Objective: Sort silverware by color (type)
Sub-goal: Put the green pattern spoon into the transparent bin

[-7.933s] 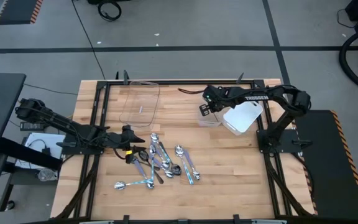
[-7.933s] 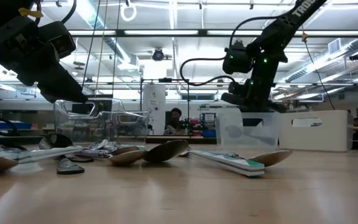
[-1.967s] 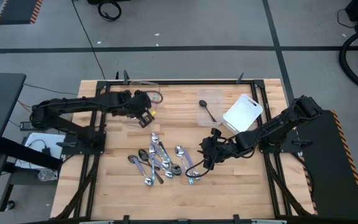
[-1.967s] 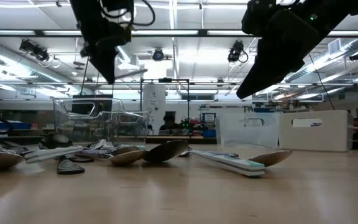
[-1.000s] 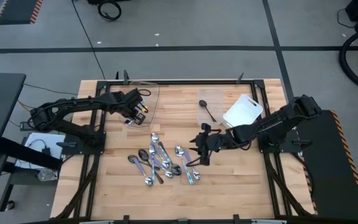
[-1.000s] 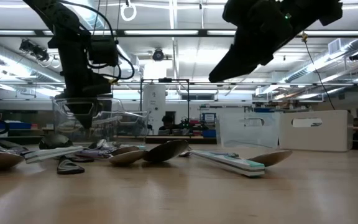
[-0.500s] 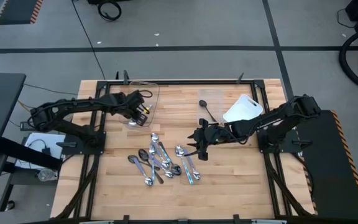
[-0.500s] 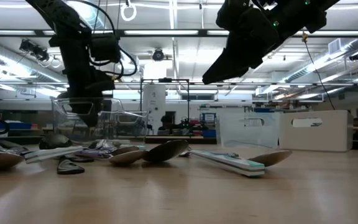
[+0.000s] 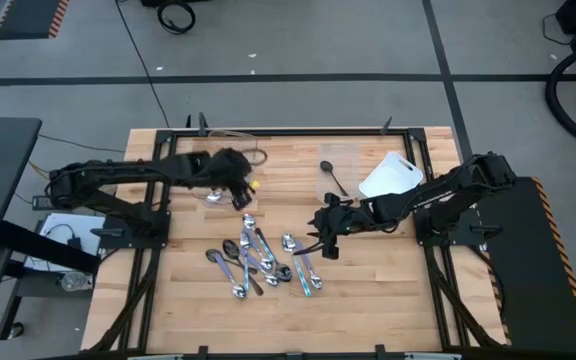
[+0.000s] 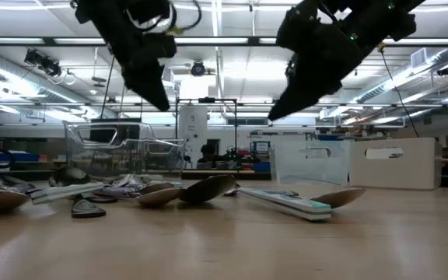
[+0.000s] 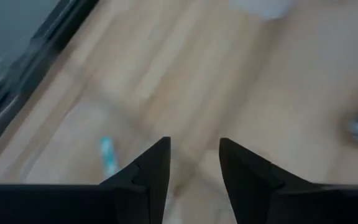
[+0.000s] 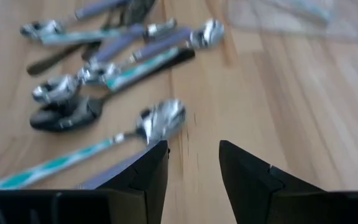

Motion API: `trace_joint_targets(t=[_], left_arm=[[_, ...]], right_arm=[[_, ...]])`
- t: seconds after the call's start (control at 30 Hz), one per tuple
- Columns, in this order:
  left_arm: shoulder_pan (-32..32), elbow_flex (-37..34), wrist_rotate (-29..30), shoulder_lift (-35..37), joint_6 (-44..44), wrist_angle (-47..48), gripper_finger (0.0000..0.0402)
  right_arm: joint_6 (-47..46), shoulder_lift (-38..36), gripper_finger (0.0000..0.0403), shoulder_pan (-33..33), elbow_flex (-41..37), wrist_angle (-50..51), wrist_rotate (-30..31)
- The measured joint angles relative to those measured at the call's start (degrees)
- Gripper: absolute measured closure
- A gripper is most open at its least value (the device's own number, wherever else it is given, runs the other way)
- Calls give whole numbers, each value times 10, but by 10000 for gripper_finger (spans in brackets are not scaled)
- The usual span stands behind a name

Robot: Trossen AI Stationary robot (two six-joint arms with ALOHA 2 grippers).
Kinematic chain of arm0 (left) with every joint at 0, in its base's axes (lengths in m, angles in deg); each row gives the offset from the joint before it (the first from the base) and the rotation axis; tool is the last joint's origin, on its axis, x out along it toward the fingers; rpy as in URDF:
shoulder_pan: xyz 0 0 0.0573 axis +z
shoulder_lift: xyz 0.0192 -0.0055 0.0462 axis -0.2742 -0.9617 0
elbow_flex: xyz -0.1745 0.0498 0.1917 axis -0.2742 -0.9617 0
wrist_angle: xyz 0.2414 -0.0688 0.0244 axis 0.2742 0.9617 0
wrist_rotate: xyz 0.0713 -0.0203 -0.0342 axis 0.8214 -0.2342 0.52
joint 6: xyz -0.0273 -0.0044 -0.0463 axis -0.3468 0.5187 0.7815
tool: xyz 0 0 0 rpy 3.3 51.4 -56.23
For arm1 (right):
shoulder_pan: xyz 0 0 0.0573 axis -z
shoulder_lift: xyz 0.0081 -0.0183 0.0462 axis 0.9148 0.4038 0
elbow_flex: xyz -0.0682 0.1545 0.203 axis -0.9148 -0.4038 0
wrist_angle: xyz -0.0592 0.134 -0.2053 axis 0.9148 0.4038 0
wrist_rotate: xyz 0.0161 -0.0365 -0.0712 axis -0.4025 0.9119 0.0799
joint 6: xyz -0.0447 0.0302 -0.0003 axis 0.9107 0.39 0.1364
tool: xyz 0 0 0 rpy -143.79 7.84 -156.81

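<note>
Currently right gripper (image 9: 320,243) hovers, fingers apart and empty, just beside the spoons (image 9: 258,258) heaped mid-table, likely lining up a pick; left gripper (image 9: 240,186), also parted and empty, hangs above them near the clear bin (image 9: 230,152).

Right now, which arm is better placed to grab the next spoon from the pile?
Probably the right. Its open hand hangs just beside the pile of spoons, and its wrist view looks down on them at a slant. The left hand, also open and empty, is farther back by the clear container.
</note>
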Motion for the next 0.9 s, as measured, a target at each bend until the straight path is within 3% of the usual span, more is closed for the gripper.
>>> trace_joint_targets(t=[0.27, 0.53, 0.7, 0.9], left_arm=[[-109, 0, 0, -17, -8, -4, 256], [-171, 0, 1, -35, 95, -28, 256], [-198, 0, 0, -66, 85, -64, 256], [-223, 0, -3, -130, -8, -164, 256]], right_arm=[[-68, 0, 250, -7, 0, 71, 7], [-145, 0, 250, -21, 0, 98, 42], [-174, 0, 250, -41, 0, 98, 35], [-214, 0, 250, -55, 1, 129, 62]])
